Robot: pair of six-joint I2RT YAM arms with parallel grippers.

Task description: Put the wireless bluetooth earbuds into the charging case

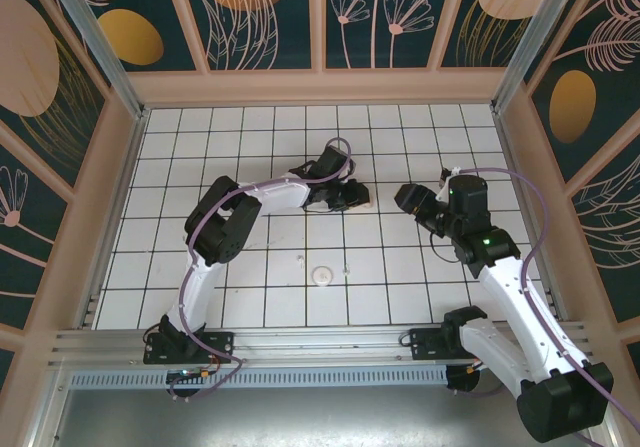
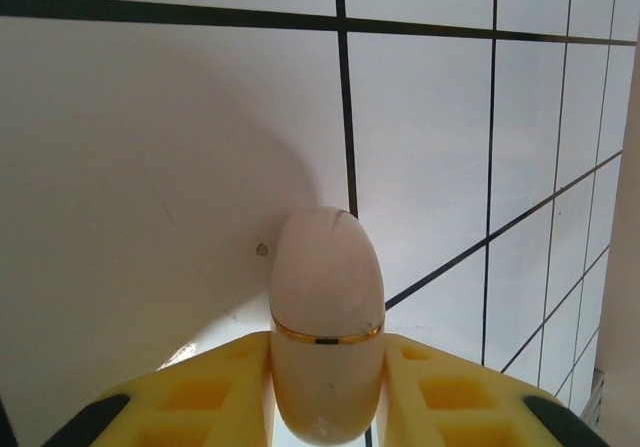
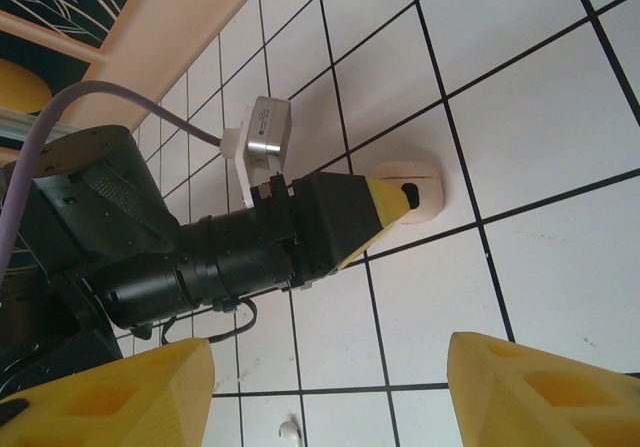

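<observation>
**Overhead view:** Two white and black robot arms reach over a white tiled table (image 1: 200, 137). The left pincer (image 1: 350, 197) sits low near the middle of the table. The charging case (image 1: 361, 195), a small pale rounded box, is right at its tip. The right pincer (image 1: 402, 197) points at the case from the opposite side, near it but apart. Back toward the arm bases from the left pincer lies a flat round pale disc (image 1: 322, 275). Two tiny pale specks, the earbuds (image 1: 300, 260), lie on the tiles on either side of it.

**Left wrist view:** The closed case (image 2: 327, 297) is cream-pink with a thin gold band. It stands between the left pincer's two yellow fingers (image 2: 200, 392). The gap is narrow and the fingers hug both sides of the case. I cannot tell whether they press on it.

**Right wrist view:** The right pincer (image 3: 325, 397) has its yellow fingers spread wide at the bottom corners, with bare tile between them and nothing held. Ahead of it, the left pincer's black body and yellow tip meet the case (image 3: 420, 189). The case rests on the tile and the yellow tip in front of it shows a dark oval mark.
</observation>
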